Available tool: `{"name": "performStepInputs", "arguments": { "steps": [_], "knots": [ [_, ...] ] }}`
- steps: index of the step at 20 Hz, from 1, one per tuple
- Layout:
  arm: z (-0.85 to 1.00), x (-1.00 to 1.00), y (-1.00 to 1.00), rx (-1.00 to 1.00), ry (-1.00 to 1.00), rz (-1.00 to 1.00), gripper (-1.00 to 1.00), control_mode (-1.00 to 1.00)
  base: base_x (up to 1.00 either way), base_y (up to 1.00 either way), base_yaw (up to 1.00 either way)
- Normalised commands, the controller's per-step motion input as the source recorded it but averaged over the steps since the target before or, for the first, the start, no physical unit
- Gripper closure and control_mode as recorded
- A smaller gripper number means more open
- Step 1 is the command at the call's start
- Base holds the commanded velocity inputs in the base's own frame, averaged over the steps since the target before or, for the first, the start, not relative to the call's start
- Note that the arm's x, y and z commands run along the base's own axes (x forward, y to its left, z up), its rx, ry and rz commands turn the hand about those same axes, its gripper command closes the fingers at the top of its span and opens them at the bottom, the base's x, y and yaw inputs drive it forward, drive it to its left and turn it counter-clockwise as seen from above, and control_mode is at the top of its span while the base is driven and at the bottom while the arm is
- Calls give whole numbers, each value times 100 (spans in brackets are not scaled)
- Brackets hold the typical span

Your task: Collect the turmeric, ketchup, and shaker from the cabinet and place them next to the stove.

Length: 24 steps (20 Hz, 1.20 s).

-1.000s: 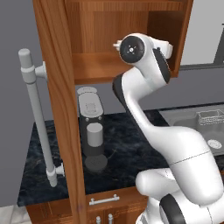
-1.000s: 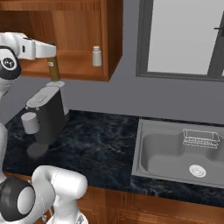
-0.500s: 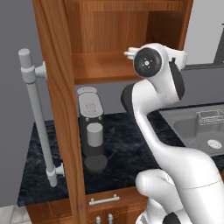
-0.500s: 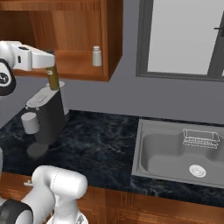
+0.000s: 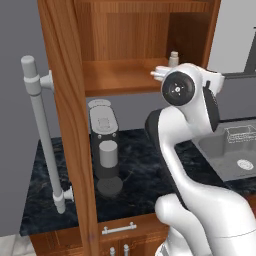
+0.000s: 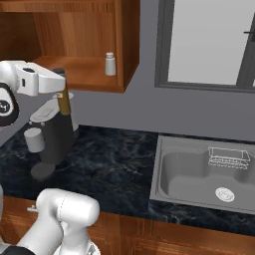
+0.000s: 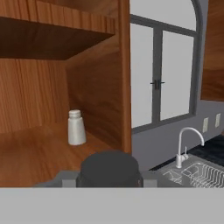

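Note:
My gripper [image 6: 61,85] is shut on the turmeric bottle [image 6: 63,102], an ochre-brown jar with a dark cap [image 7: 109,168], held just in front of the cabinet's lower shelf. The cabinet [image 6: 82,74] is reddish-brown wood. Its door [image 5: 65,125] stands open, with a grey bar handle [image 5: 42,135]. A whitish shaker [image 6: 110,64] stands upright at the right end of the shelf [image 5: 115,75], right of my gripper and apart from it. It shows in the hand view as the shaker [image 7: 76,127] and in the left base view as the shaker [image 5: 173,58]. The ketchup and the stove are out of view.
A dark coffee machine [image 6: 52,134] with a grey cup [image 5: 108,153] stands on the dark stone counter [image 6: 109,164] below the cabinet. To the right lies a steel sink [image 6: 199,174] with a wire rack [image 6: 228,155] and a faucet [image 7: 186,144], under a window [image 6: 204,40].
The arm's upper joints have swung right in the left base view. The held bottle has come down a little, from level with the shelf to just below its front edge.

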Motion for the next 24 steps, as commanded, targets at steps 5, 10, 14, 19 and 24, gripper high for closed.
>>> {"name": "performStepInputs", "arguments": {
  "steps": [5, 10, 14, 19, 24],
  "knots": [
    [0, 0, 0, 0, 0, 0, 100, 100, -28, -8, -3],
    [0, 0, 0, 0, 0, 0, 100, 100, -44, -33, -31],
    [0, 0, 0, 0, 0, 0, 100, 100, -23, -31, -51],
    [0, 0, 0, 0, 0, 0, 100, 100, 1, -42, -56],
    [0, 0, 0, 0, 0, 0, 100, 100, 17, -77, -47]
  ]
}}
